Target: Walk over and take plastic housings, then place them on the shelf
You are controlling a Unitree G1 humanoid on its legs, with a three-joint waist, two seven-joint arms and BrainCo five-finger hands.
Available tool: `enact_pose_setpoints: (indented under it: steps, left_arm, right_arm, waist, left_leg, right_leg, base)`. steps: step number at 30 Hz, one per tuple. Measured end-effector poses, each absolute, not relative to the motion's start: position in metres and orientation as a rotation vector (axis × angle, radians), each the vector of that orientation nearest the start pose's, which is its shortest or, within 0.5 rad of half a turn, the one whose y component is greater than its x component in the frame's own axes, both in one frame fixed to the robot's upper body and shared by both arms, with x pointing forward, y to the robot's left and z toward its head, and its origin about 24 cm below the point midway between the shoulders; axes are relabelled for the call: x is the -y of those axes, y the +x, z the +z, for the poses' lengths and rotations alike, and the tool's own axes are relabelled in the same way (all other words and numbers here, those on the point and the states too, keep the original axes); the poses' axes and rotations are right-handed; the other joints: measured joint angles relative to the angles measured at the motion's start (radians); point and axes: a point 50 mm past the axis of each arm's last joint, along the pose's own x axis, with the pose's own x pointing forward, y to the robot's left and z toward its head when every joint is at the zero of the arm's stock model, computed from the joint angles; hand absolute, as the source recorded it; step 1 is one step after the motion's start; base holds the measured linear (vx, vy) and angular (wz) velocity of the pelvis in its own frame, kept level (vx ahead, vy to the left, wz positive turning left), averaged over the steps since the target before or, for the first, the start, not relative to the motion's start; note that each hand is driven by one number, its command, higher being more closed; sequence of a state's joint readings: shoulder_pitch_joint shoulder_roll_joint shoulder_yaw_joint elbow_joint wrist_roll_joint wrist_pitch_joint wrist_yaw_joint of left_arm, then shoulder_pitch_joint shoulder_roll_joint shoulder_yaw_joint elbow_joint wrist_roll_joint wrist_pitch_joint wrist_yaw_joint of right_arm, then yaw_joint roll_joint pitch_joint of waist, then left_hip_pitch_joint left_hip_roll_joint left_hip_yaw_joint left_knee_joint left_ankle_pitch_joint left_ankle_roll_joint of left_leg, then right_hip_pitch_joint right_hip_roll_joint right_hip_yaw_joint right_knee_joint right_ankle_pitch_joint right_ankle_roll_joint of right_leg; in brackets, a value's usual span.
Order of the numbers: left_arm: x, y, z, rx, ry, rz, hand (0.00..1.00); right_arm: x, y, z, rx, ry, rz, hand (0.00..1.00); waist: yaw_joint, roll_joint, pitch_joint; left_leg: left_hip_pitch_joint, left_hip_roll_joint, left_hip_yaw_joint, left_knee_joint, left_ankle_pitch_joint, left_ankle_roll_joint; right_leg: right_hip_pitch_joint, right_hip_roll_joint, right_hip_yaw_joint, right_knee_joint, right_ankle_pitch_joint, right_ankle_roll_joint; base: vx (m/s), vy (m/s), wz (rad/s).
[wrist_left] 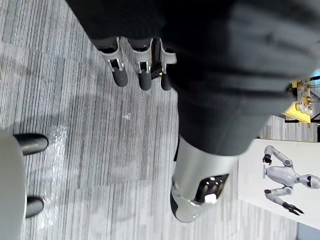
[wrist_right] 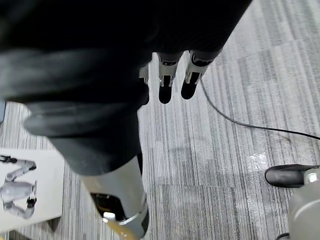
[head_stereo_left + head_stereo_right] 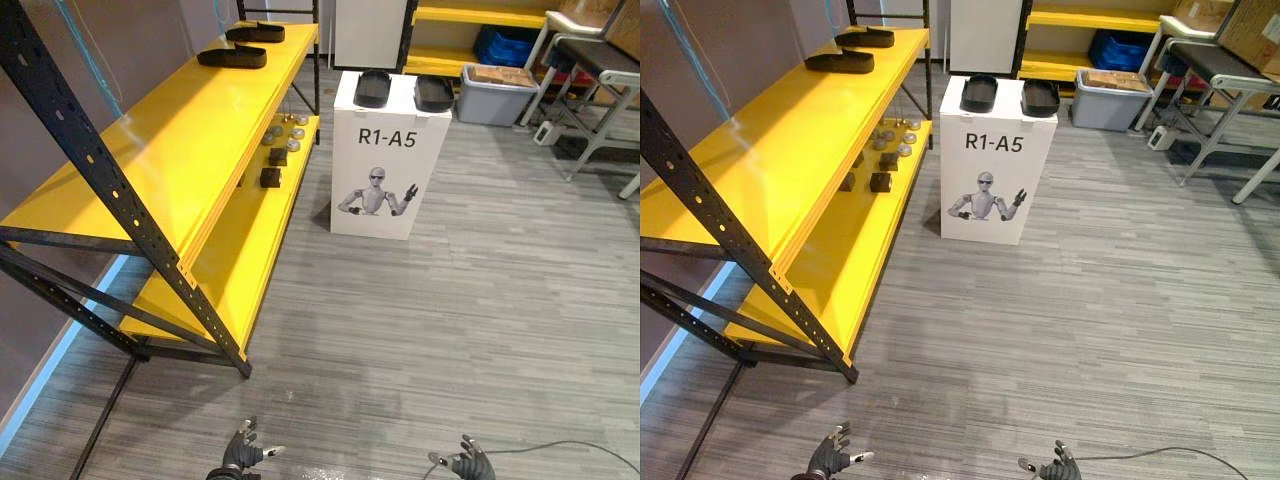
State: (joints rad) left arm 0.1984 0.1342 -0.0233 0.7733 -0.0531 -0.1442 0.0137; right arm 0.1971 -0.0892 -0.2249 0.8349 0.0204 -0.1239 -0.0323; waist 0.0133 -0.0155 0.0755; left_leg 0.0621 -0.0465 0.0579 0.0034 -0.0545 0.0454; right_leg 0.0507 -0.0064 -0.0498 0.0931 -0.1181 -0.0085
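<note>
Two black plastic housings (image 3: 372, 88) (image 3: 433, 93) lie side by side on top of a white box (image 3: 388, 160) with a robot picture, ahead across the floor. Two more black housings (image 3: 232, 57) (image 3: 256, 32) rest on the far end of the yellow shelf's top board (image 3: 170, 140) on the left. My left hand (image 3: 242, 452) and right hand (image 3: 468, 464) hang low at the near edge, far from the box. Both are open and hold nothing, with straight fingers (image 1: 120, 75) (image 2: 165, 90) over the grey floor.
Small grey and dark parts (image 3: 275, 150) sit on the lower yellow board. A grey bin (image 3: 495, 95) and a blue crate (image 3: 505, 45) stand behind the box by another yellow shelf (image 3: 480, 15). A small belt conveyor stands at the far right.
</note>
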Motion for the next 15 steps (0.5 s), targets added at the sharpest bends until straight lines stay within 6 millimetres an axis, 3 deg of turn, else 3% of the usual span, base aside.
enact_pose_setpoints:
  steps: [15]
  left_arm:
    - [-0.213, 0.111, -0.127, -0.787, 0.075, 0.181, 0.00]
  right_arm:
    - [0.244, 0.098, -0.132, -0.823, 0.071, -0.425, 0.00]
  waist:
    - [-0.024, 0.006, 0.004]
  left_leg:
    - [0.014, 0.004, 0.035, 0.000, -0.011, -0.016]
  right_leg:
    - [-0.001, 0.003, 0.035, -0.001, -0.002, 0.003]
  base:
    - [-0.04, -0.001, -0.08]
